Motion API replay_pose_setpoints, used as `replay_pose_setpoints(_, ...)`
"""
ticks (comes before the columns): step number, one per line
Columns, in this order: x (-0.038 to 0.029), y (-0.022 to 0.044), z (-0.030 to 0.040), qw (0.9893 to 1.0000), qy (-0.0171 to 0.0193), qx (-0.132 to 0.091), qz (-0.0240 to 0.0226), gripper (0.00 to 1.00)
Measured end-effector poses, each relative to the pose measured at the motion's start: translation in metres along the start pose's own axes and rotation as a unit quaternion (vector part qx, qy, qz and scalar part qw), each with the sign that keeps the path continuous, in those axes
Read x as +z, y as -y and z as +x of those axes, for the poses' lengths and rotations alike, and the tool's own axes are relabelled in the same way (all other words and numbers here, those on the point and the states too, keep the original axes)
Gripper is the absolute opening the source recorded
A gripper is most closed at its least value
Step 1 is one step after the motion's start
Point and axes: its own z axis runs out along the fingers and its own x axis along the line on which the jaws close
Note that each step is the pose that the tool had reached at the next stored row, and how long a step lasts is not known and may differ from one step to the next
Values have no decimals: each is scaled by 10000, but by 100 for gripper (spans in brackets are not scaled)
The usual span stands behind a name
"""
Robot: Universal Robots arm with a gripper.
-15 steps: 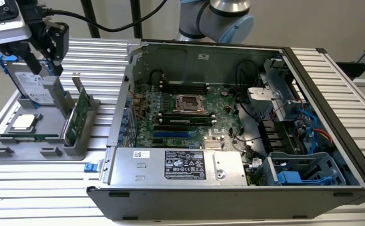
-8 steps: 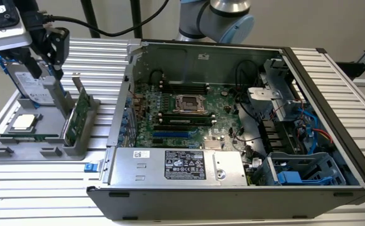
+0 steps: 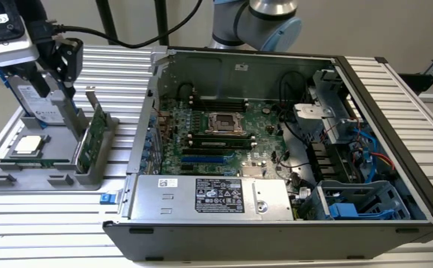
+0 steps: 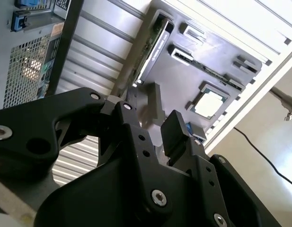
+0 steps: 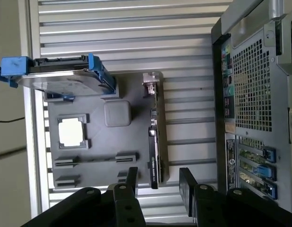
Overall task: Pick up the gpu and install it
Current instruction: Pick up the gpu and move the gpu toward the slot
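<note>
My pincer (image 5: 159, 179) hangs open near the gpu (image 5: 155, 137); I'd best centre its thin edge between my jaws.

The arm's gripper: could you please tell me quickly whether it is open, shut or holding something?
Gripper: open, holding nothing; it hovers above the grey moulded tray where the thin green gpu card stands on edge.

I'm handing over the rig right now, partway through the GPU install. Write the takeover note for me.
Gripper: jaws open and empty, hovering above the grey holder beside the case.
gpu: standing on edge in the holder, untouched.
Done: nothing to show yet.
Left: gpu not picked up and not installed in the open case.
</note>
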Motion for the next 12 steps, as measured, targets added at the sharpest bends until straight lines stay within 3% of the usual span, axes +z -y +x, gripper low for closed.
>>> replay_pose_setpoints(12,81,69,-11,10000,-34,2,-1,100)
